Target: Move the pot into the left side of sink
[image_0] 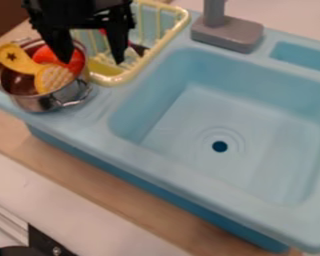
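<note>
Two yellow utensils (52, 78) in the pot (39, 104), dish rack (112, 80) beside it, empty gripper (92, 61) wide open.

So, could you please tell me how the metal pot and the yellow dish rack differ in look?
The pot is shiny silver metal, while the dish rack is pale yellow. The pot is round with a solid wall; the rack is longer, with rounded corners and open bars. The pot has a looped handle at its side, whereas the rack has a raised rim. Both hold things and sit on the blue sink unit.
</note>
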### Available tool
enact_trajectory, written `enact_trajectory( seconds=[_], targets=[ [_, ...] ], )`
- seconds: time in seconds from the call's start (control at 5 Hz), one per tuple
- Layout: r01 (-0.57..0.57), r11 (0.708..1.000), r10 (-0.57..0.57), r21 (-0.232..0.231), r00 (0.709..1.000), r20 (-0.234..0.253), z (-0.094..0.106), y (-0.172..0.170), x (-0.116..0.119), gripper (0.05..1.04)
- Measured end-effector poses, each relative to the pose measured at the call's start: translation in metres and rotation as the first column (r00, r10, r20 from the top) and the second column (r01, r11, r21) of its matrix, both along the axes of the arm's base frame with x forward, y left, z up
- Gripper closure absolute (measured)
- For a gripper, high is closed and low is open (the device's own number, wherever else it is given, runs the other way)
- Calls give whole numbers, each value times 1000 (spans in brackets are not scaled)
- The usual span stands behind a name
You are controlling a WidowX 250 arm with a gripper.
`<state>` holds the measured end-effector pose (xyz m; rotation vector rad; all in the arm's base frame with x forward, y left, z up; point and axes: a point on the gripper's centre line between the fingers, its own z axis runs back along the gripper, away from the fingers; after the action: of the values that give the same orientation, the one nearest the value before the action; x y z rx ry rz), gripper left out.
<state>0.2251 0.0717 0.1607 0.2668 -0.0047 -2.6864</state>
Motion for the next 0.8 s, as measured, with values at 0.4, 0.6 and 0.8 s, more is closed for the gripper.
enact_trajectory(
  seconds=[0.4,0.6,0.8],
  targets=[
    [1,1000,-1,3,999,-32,-10,-3,5,87],
    [6,1000,-5,16,999,-50,-19,-5,6,87],
    [13,1000,-14,-5,999,-39,-24,-8,10,87]
  ],
)
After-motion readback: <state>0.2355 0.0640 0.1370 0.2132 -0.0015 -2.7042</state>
